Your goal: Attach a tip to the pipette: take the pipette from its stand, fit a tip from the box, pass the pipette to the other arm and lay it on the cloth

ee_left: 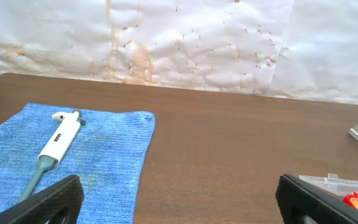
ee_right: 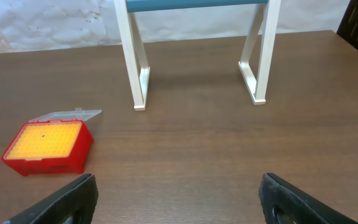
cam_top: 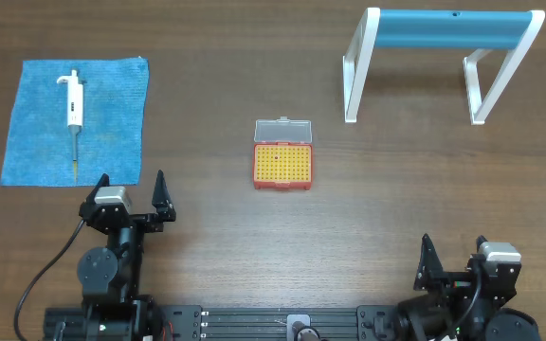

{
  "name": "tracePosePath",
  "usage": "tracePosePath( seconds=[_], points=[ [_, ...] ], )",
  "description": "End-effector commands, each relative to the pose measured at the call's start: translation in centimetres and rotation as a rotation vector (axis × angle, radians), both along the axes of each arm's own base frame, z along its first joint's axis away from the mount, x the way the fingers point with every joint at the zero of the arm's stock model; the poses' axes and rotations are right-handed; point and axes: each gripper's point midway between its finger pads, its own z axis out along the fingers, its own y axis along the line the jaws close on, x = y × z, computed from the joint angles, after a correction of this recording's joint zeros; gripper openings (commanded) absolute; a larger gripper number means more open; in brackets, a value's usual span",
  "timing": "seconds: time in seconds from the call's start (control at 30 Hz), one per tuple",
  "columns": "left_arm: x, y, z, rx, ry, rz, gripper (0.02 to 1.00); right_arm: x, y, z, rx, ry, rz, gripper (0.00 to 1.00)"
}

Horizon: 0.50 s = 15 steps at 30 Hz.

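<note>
The white pipette [cam_top: 72, 109] with its grey-green shaft and a tip on its end lies on the blue cloth [cam_top: 112, 114] at the left of the table; in the left wrist view the pipette [ee_left: 58, 143] rests on the cloth [ee_left: 114, 158]. The red tip box [cam_top: 282, 167], lid folded back, sits mid-table with yellow tips showing, and is seen as the tip box [ee_right: 45, 147] from the right wrist. The white-and-blue stand [cam_top: 444, 33] is at the far right. My left gripper [cam_top: 131, 192] is open just near the cloth's front edge. My right gripper [cam_top: 453, 258] is open near its base.
The stand [ee_right: 197, 56] has white legs and a blue crossbar, with bare brown tabletop [cam_top: 349, 227] between it and the tip box. A black cable [cam_top: 41, 279] runs from the left arm toward the front edge. A white paper backdrop [ee_left: 197, 37] lines the far wall.
</note>
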Motion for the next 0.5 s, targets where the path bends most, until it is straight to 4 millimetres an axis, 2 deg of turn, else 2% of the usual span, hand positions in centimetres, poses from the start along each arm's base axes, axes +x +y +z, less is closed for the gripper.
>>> tracePosePath(
  seconds=[0.03, 0.1, 0.13, 0.17, 0.2, 0.23, 0.27, 0.3, 0.33, 0.4, 0.5],
  points=[
    [0.0, -0.3, -0.1, -0.01, 0.002, -0.014, 0.998, 0.1, -0.2, 0.1, 0.003, -0.003, -0.013, 0.842],
    [0.0, -0.3, -0.1, -0.01, 0.002, -0.014, 0.998, 0.1, -0.5, 0.1, -0.026, -0.007, -0.019, 0.842],
    [0.0, -0.3, -0.1, -0.01, 0.002, -0.014, 0.996, 0.9, -1.6, 1.0, -0.039, -0.059, -0.097, 0.842],
    [0.0, -0.3, -0.1, -0.01, 0.002, -0.014, 0.996, 2.0, -2.3, 1.7, -0.079, -0.114, -0.149, 0.842],
    [0.0, -0.3, -0.1, -0.01, 0.002, -0.014, 0.996, 4.4, -2.2, 3.0, -0.154, -0.222, -0.152, 0.842],
    [0.0, -0.3, -0.1, -0.01, 0.002, -0.014, 0.996, 6.6, -0.9, 3.3, -0.209, -0.314, -0.072, 0.844],
    [0.0, -0.3, -0.1, -0.01, 0.002, -0.014, 0.996, 8.4, -0.4, 2.5, -0.213, -0.38, -0.031, 0.842],
    [0.0, -0.3, -0.1, -0.01, 0.002, -0.014, 0.996, 9.4, -0.6, 1.4, -0.215, -0.404, -0.035, 0.842],
    [0.0, -0.3, -0.1, -0.01, 0.002, -0.014, 0.998, 10.5, -0.9, -0.8, -0.22, -0.42, -0.052, 0.842],
    [0.0, -0.3, -0.1, -0.01, 0.002, -0.014, 0.996, 11.6, -0.9, -3.2, -0.218, -0.431, -0.049, 0.844],
    [0.0, -0.3, -0.1, -0.01, 0.002, -0.014, 0.998, 12.0, -0.9, -5.3, -0.217, -0.407, -0.047, 0.842]
  ],
)
